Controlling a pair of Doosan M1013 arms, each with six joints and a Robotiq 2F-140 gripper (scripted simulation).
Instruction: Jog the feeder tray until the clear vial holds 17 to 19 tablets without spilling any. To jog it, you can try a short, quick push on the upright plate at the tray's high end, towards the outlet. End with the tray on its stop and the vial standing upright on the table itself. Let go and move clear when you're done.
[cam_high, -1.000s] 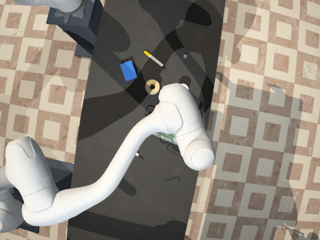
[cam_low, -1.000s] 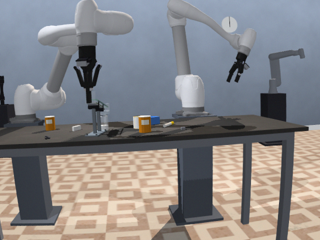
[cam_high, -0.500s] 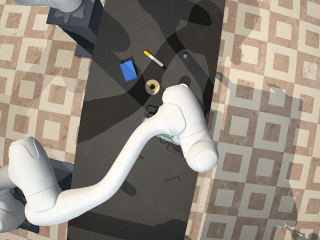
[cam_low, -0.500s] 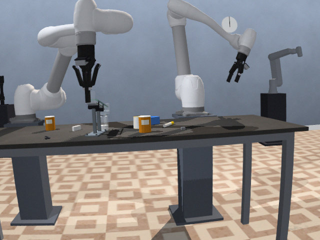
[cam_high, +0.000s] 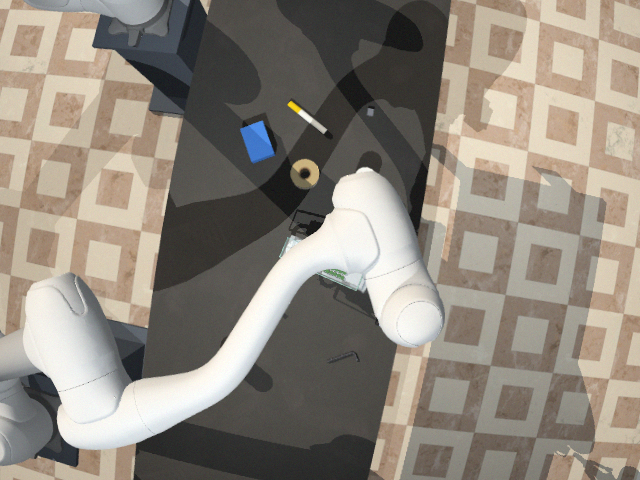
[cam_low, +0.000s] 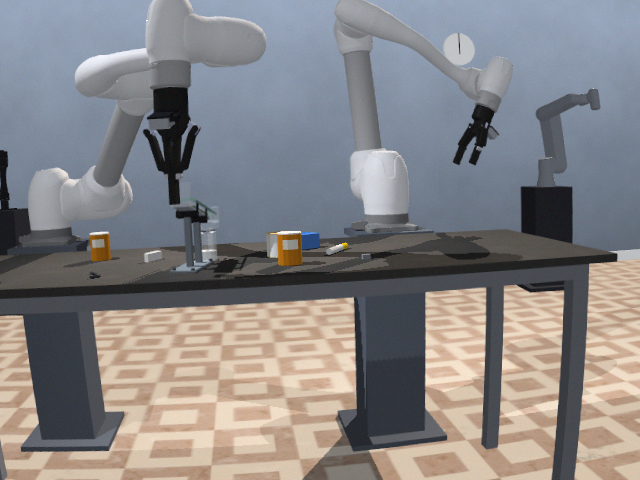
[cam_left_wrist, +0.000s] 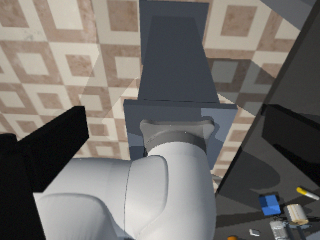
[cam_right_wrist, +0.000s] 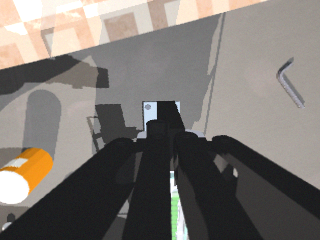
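Note:
The feeder tray (cam_high: 356, 281) (cam_low: 201, 209) (cam_right_wrist: 174, 215) sits on its stand, with green tablets in it; my right arm hides much of it from above. My right gripper (cam_low: 174, 202) (cam_right_wrist: 165, 115) is shut and empty, pointing down at the tray's end by the pale upright plate (cam_low: 186, 189). Whether it touches the plate is not clear. The clear vial (cam_low: 208, 242) (cam_left_wrist: 278, 230) stands upright on the table below the outlet, with something white low inside; I cannot count tablets. My left gripper (cam_low: 465, 163) (cam_left_wrist: 175, 121) is open and empty, high and far from the tray.
Orange bottles (cam_low: 100, 246) (cam_low: 290, 249) (cam_right_wrist: 35, 167) stand on either side of the stand (cam_low: 188, 242). A tape roll (cam_high: 296, 178), blue box (cam_high: 256, 142) (cam_left_wrist: 270, 205), marker (cam_high: 308, 118) and small grey cube (cam_high: 370, 111) lie beyond it. A white block (cam_low: 153, 256) and hex key (cam_high: 343, 356) (cam_right_wrist: 290, 87) lie opposite.

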